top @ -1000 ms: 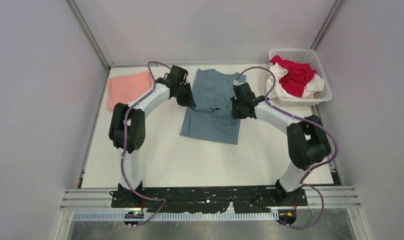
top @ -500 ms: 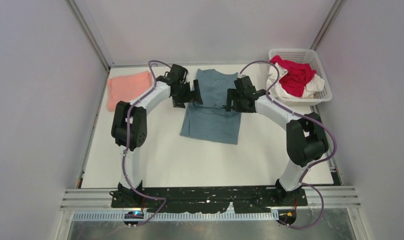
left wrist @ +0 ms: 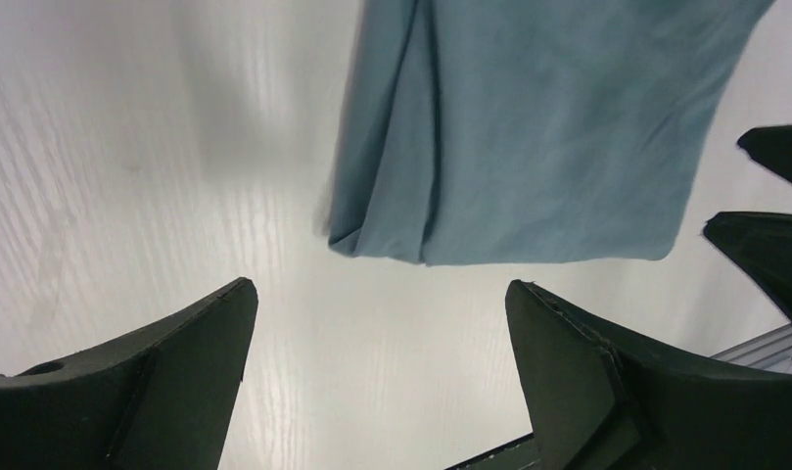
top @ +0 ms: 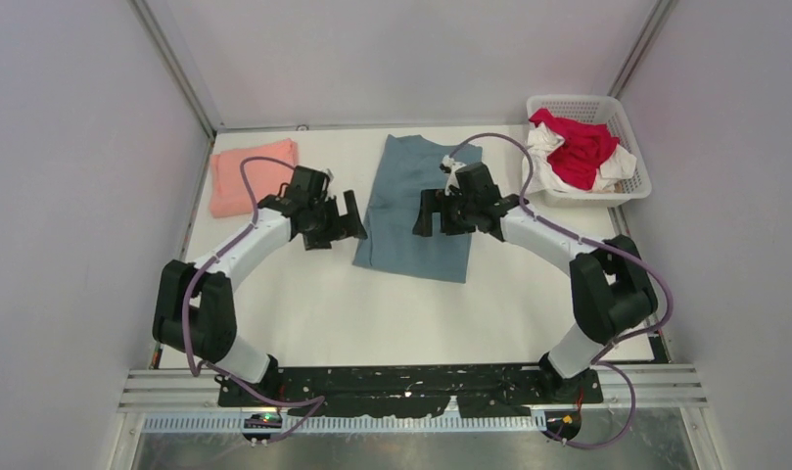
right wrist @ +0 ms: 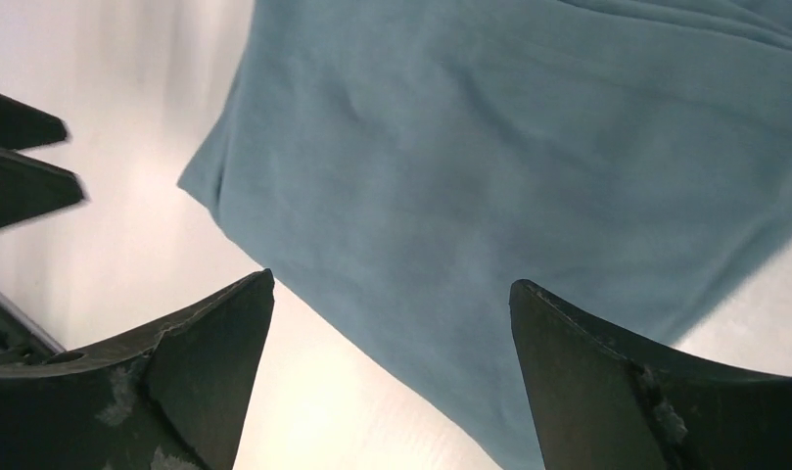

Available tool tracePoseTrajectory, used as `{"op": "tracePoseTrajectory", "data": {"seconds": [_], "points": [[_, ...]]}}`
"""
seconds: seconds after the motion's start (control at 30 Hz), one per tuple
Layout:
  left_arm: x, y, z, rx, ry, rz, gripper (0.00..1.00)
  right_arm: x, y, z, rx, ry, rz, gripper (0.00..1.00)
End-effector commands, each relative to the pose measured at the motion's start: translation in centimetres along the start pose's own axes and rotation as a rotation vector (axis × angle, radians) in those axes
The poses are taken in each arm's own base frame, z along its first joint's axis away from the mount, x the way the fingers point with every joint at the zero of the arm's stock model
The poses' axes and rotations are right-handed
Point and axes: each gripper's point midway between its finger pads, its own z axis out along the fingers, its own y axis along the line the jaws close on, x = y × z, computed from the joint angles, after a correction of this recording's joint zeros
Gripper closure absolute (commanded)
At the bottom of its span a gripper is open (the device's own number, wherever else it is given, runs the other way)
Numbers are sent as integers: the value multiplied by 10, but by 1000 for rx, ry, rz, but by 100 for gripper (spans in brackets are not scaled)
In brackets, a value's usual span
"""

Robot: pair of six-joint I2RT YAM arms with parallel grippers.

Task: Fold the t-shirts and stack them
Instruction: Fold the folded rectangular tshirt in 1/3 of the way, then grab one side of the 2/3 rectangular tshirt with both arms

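My left gripper [top: 349, 213] is wide open and empty, low beside the left edge of the teal t-shirt [top: 411, 257], which lies at centre frame. Right gripper [top: 426, 212] gapes empty over it. Both forearms reach inward, toward each other.

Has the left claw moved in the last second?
Yes. The left gripper has drawn back toward the near edge of the table, from level with the salmon-pink t-shirt to beside the near half of the teal t-shirt.
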Motion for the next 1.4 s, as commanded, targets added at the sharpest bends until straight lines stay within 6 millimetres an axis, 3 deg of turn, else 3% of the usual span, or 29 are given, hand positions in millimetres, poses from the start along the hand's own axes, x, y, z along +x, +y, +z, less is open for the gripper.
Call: {"op": "tracePoseTrajectory", "data": {"seconds": [0.0,0.1,0.2,0.3,0.33,0.4,0.53,0.73,0.83,0.9,0.93,0.97,1.0,1.03,1.07,1.1,1.13,1.17,1.2,1.23,1.27,1.37], "points": [[16,17,6,-2,3,-52,1,-32,44,24,-185,-43,-67,5],[21,23,13,1,22,-70,1,-50,42,51,-166,-51,-57,5],[27,27,25,7,49,-89,2,-75,27,74,-92,-107,-49,5],[31,28,36,14,79,-95,11,-86,10,107,-60,-92,20,5],[31,29,39,10,84,-94,14,-81,0,118,-49,-71,44,5],[31,31,46,3,101,-91,23,-88,-10,124,-29,-78,75,5],[40,25,58,55,161,-97,42,-101,-21,111,-12,-103,82,5],[50,23,64,98,188,-94,56,-115,-20,71,-1,-148,38,5],[55,21,69,124,214,-92,72,-111,-20,51,22,-159,37,5],[56,20,71,134,225,-90,87,-105,-17,26,33,-171,39,5],[57,20,72,136,230,-90,99,-84,-24,25,52,-132,57,5],[58,19,72,146,235,-87,100,-80,-21,9,58,-138,64,5],[59,18,71,155,237,-79,100,-50,-29,8,74,-85,96,5],[59,18,70,160,232,-73,100,-42,-25,-7,65,-91,100,5],[61,20,69,154,225,-69,100,-4,-37,-8,90,-27,128,5],[61,22,67,140,216,-69,100,1,-35,-25,89,-52,126,5],[62,25,66,130,210,-68,100,34,-45,-27,116,2,143,5],[64,26,65,127,208,-71,100,40,-44,-40,117,-13,142,5],[66,26,65,131,209,-76,100,66,-51,-41,130,32,163,5],[69,27,65,136,212,-80,100,72,-46,-47,106,34,170,5],[72,27,65,141,214,-88,100,89,-47,-47,96,67,187,5],[81,30,64,139,224,-101,100,99,-43,-45,49,50,211,1]]}}
